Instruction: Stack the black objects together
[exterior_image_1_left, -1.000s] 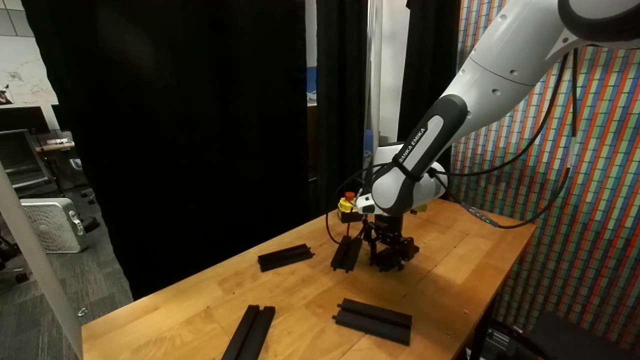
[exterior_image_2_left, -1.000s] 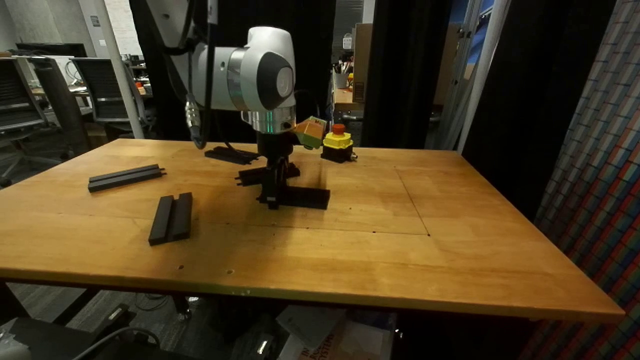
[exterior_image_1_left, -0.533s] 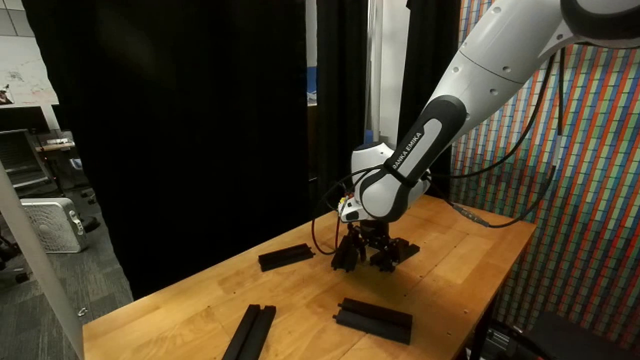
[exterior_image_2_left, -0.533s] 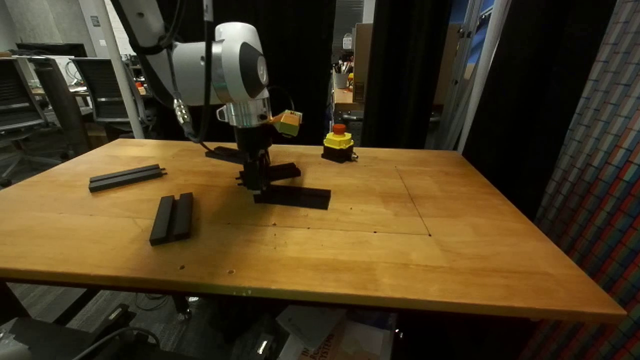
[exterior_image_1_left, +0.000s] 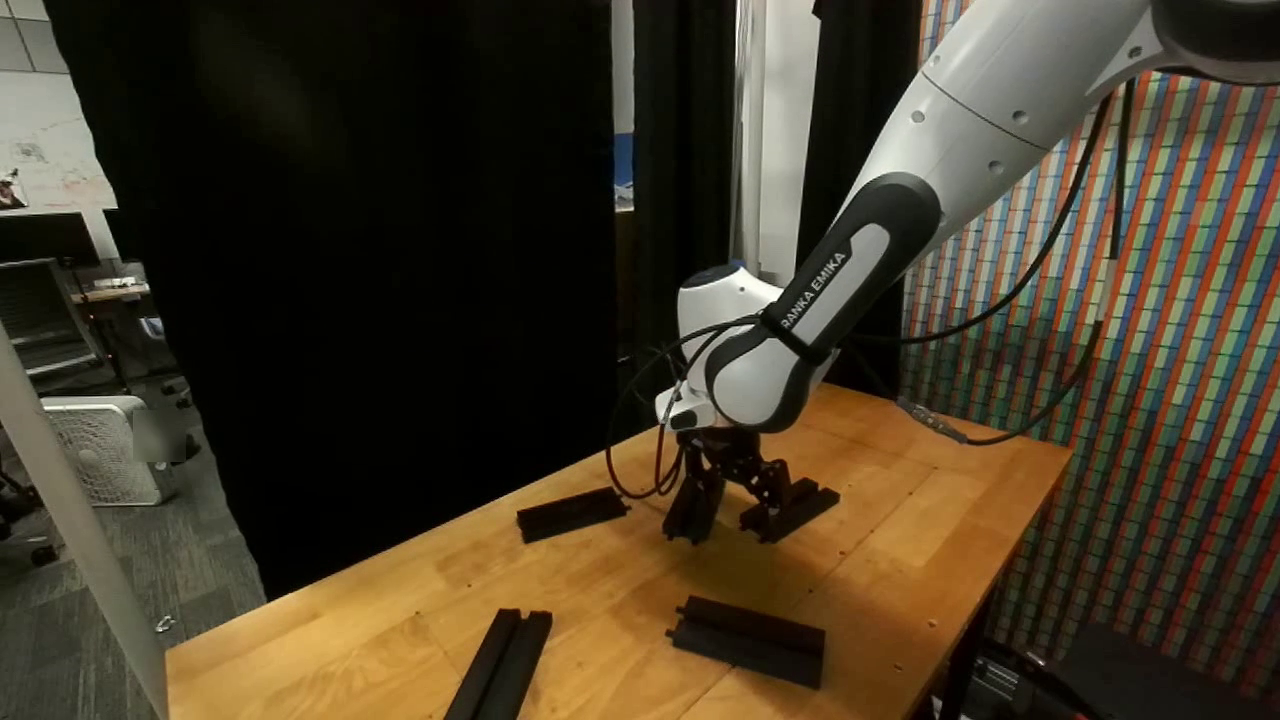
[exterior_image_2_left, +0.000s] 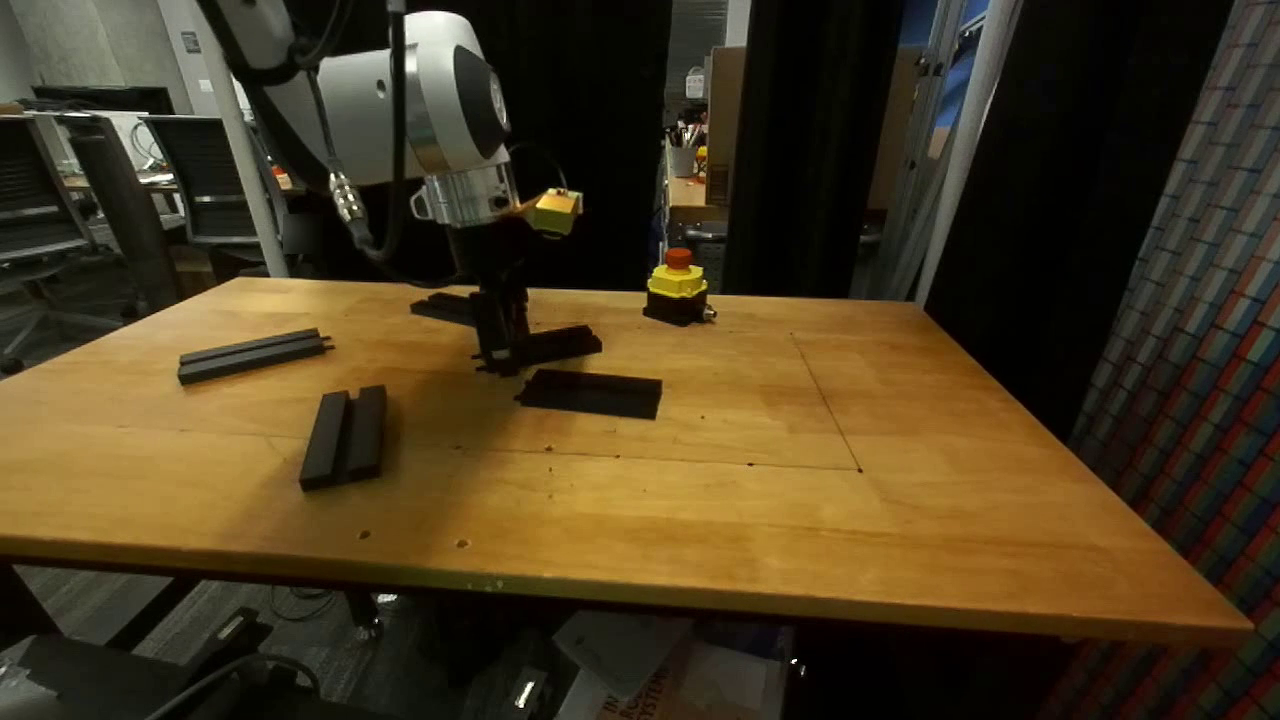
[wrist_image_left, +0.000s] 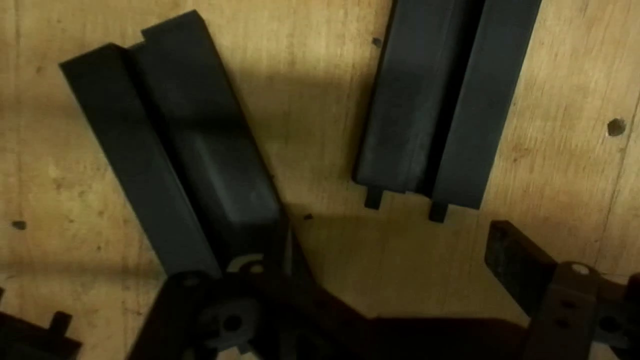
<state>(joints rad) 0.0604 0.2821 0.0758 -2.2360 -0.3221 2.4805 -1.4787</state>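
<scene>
Several flat black bars lie apart on the wooden table. In an exterior view there are a back-left bar (exterior_image_1_left: 571, 515), a front-left bar (exterior_image_1_left: 500, 660), a front-right bar (exterior_image_1_left: 748, 642), a middle bar (exterior_image_1_left: 690, 518) and a right bar (exterior_image_1_left: 805, 510). My gripper (exterior_image_1_left: 733, 495) is low over the last two, one finger at each. In the wrist view, the middle bar (wrist_image_left: 200, 140) runs under the left finger, contact unclear. The right bar (wrist_image_left: 445, 100) ends just ahead of the fingertips. The jaws stand wide with bare wood between them. A third bar (wrist_image_left: 35, 335) shows at the lower left corner.
A yellow-and-red button box (exterior_image_2_left: 677, 290) stands near the table's far edge. Cables (exterior_image_1_left: 660, 480) loop down beside the wrist, close to the bars. A black curtain (exterior_image_1_left: 350, 300) hangs behind the table (exterior_image_2_left: 750, 520).
My gripper has moved off the right bar toward the middle bar, going left in both exterior views, and has risen slightly. The bars have not visibly moved. The jaws remain open.
</scene>
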